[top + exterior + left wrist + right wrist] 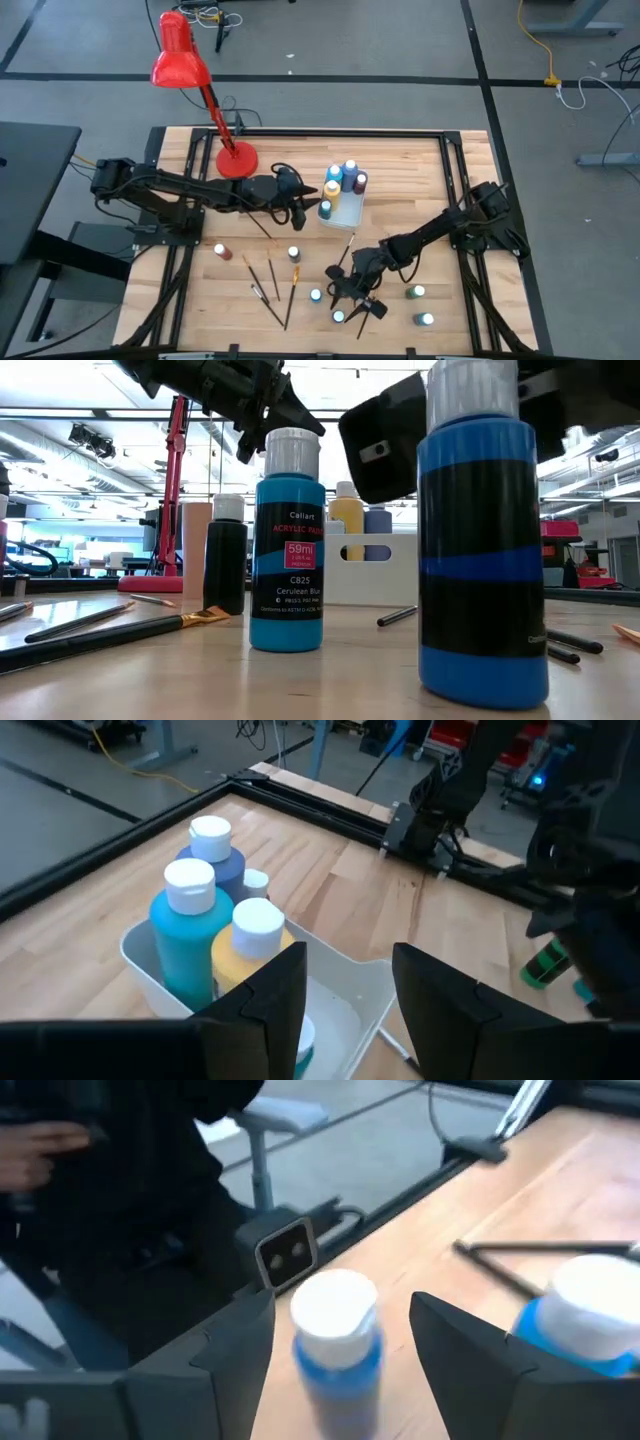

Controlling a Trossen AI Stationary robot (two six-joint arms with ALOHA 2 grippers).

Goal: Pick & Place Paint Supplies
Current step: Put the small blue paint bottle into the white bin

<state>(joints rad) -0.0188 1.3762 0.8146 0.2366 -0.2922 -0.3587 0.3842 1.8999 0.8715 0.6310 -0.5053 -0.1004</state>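
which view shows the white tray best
The left wrist view: the tray fills it, with several bottles upright inside. The high view shows it small from above. The low view shows one wall behind bottles. The right wrist view misses it.

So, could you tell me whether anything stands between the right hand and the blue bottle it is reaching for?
Nothing visible does. The right hand is open with the blue bottle already between its fingers; another bottle stands off to one side.

Dark jointed arms, seemingly matte.
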